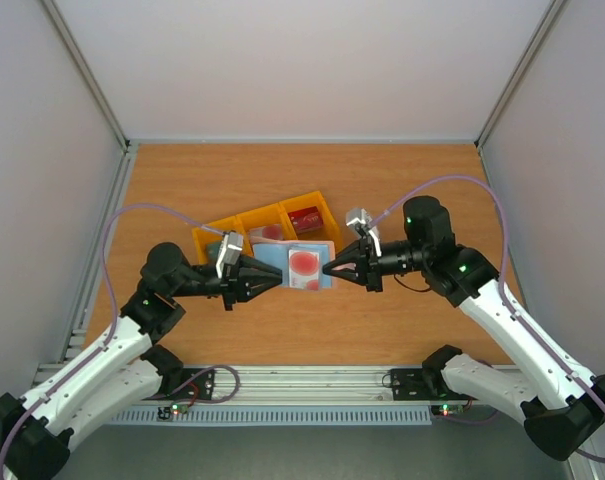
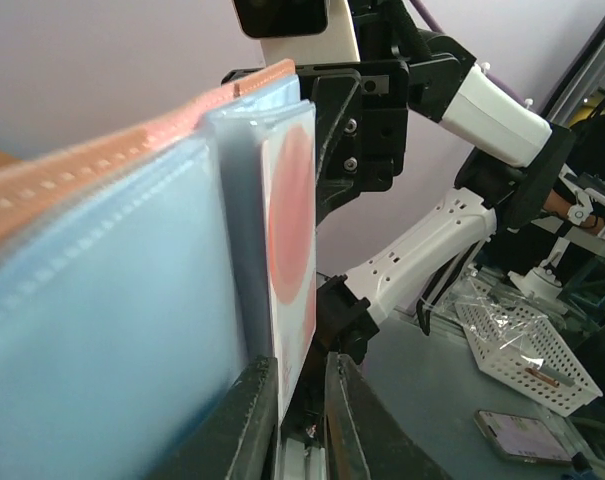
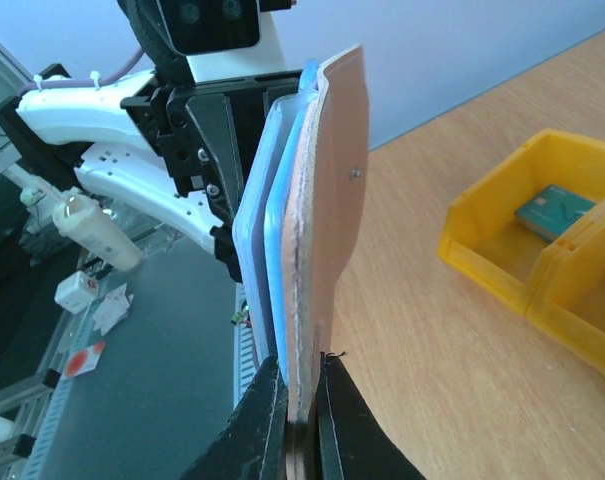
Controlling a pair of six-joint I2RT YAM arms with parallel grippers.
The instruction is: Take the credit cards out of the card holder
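The card holder [image 1: 272, 255] hangs open above the table between my two grippers, pale blue-grey inside [image 2: 112, 300] and taupe outside [image 3: 327, 200]. A whitish-pink credit card with a red blotch [image 2: 292, 220] sticks out of its right panel [image 1: 304, 264]. My left gripper [image 2: 302, 400] is near the holder's middle. Its jaws stand slightly apart around that card's edge, which lies against one finger [image 2: 244, 430]. My right gripper [image 3: 302, 400] is shut on the holder's taupe cover [image 1: 327, 268]. A dark red card [image 1: 304, 217] and a teal card [image 3: 554, 208] lie in the yellow tray.
The yellow three-compartment tray [image 1: 244, 222] sits on the wooden table just behind the holder. Grey walls enclose the table on three sides. An aluminium rail [image 1: 302, 378] runs along the near edge between the arm bases.
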